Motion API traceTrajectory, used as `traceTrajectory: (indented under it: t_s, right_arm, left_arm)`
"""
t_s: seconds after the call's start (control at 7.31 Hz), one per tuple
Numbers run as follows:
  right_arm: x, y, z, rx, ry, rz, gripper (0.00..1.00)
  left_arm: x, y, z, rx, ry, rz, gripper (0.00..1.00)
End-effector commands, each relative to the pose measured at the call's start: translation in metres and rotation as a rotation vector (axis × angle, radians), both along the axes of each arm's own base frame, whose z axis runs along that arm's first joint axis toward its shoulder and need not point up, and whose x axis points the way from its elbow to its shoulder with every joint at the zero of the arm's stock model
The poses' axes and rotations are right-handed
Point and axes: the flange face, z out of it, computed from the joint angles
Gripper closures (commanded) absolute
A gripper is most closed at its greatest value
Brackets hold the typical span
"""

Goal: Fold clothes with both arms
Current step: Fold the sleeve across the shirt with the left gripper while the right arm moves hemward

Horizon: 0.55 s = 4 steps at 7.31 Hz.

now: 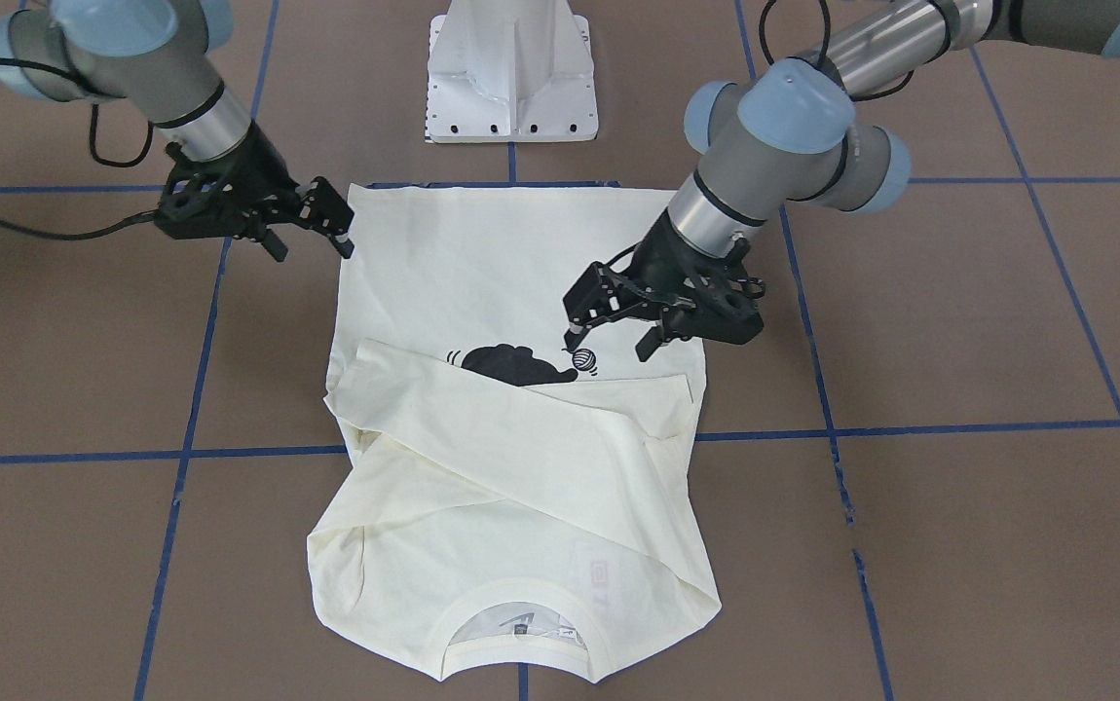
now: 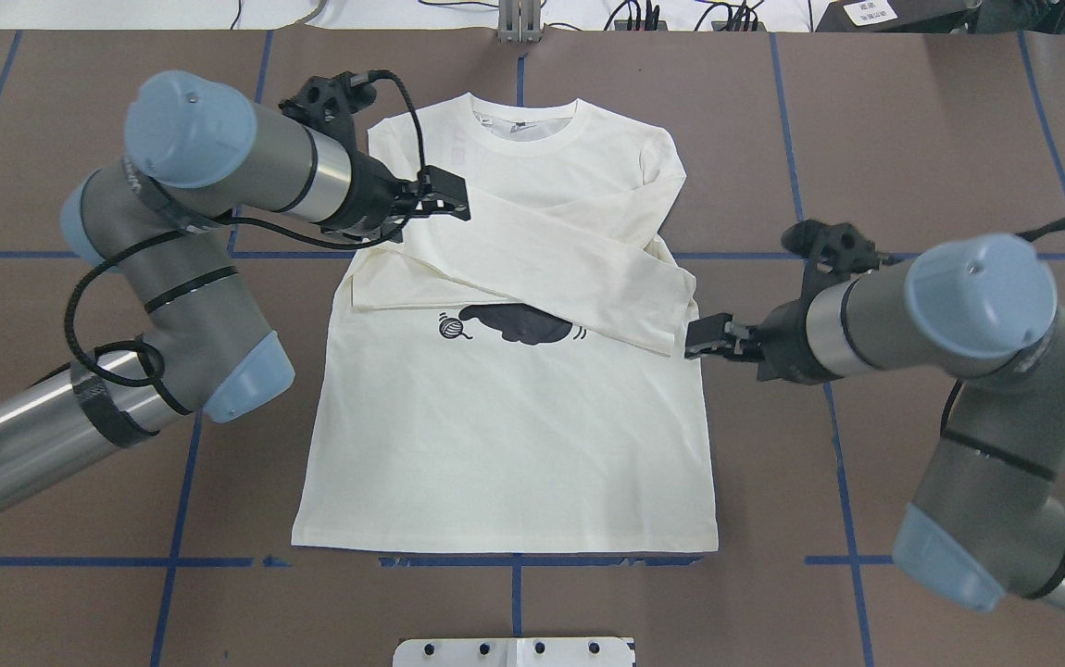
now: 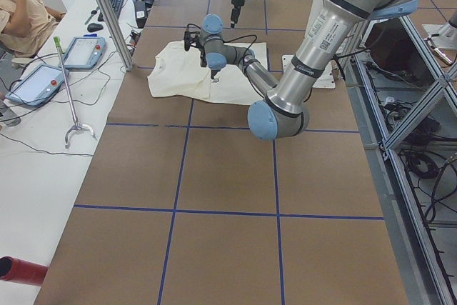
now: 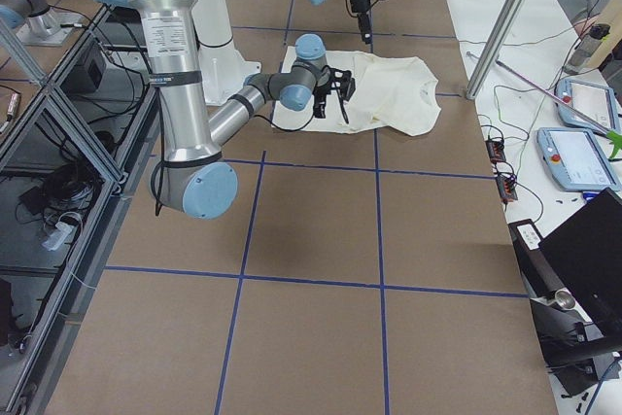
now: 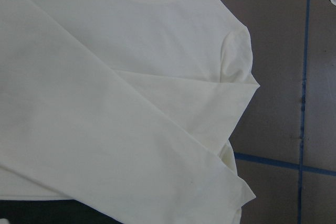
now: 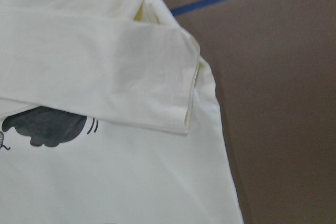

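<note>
The cream shirt (image 2: 505, 445) lies flat and face up on the brown table, collar (image 2: 525, 119) at the far side from the robot. Both long sleeves are folded across the chest and half cover the black cat graphic (image 2: 519, 324); the yarn ball (image 1: 583, 361) shows beside it. My left gripper (image 1: 611, 343) hovers open and empty above the shirt near the yarn ball. At the shirt's other side edge my right gripper (image 1: 312, 245) is open, holding nothing. The right wrist view shows a sleeve cuff (image 6: 157, 87) lying over the body, with no fingers in view.
The white pedestal base (image 1: 511, 73) stands at the robot's side of the table. Blue tape lines (image 1: 180, 455) grid the brown surface. A side bench with teach pendants (image 3: 32, 83) and a seated person (image 3: 25, 16) lies beyond the collar end.
</note>
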Motion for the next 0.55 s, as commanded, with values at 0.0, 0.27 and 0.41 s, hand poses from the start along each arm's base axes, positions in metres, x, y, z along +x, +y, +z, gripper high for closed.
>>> traceTrajectory:
  t_s: [0.0, 0.27, 0.41]
  right_arm:
    - [-0.06, 0.105, -0.001, -0.012, 0.058, 0.061, 0.11]
    - [-0.084, 0.147, 0.009, -0.058, 0.13, 0.134, 0.2]
    - [-0.086, 0.153, 0.014, -0.058, 0.152, 0.128, 0.24]
  left_arm:
    - [-0.022, -0.003, 0.018, -0.003, -0.018, -0.009, 0.04]
    - [-0.023, 0.0, 0.034, -0.021, -0.032, 0.003, 0.04]
    - [-0.022, 0.001, 0.034, -0.024, -0.032, 0.0, 0.02]
